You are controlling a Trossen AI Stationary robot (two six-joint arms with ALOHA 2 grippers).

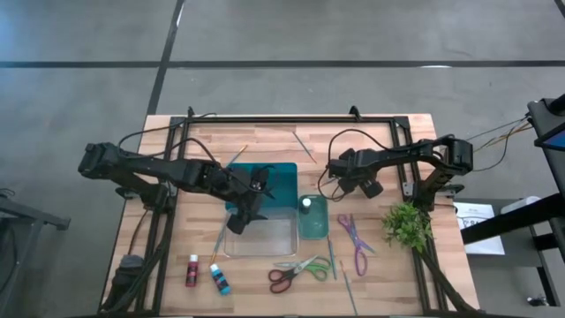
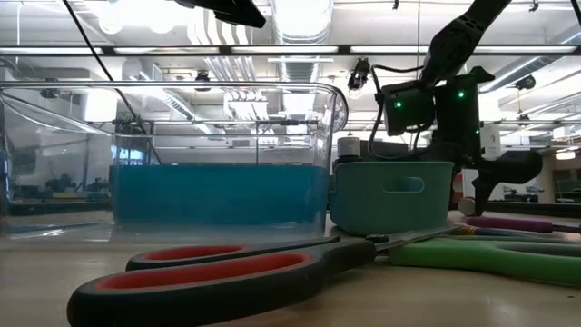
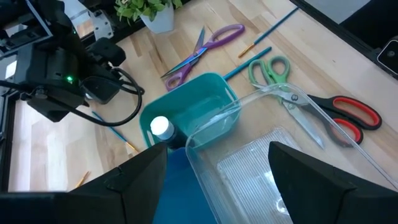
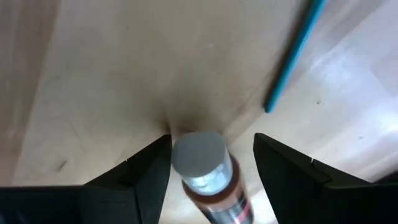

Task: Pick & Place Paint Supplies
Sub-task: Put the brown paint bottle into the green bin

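Observation:
My right gripper (image 4: 211, 142) is open, low over the bare wood right of the teal container (image 1: 312, 218). Its fingers stand on either side of a small reddish-brown bottle with a white cap (image 4: 200, 157), and I see no touch. My left gripper (image 3: 217, 149) is open above the clear container (image 3: 292, 155) and holds nothing. Another white-capped bottle (image 3: 160, 127) stands inside the teal container. A red bottle (image 1: 192, 271) and a blue bottle (image 1: 220, 279) lie near the table's near edge. The red scissors, the green scissors (image 1: 296, 272) and the purple scissors (image 1: 353, 240) lie flat on the table.
Thin brushes lie scattered: one by the far edge (image 1: 305, 146), one near the large teal bin (image 1: 238, 157), others beside the scissors (image 1: 332, 258). A teal brush (image 4: 295, 50) lies just beyond my right gripper. The potted green sprig (image 1: 408, 225) stands at the table's right.

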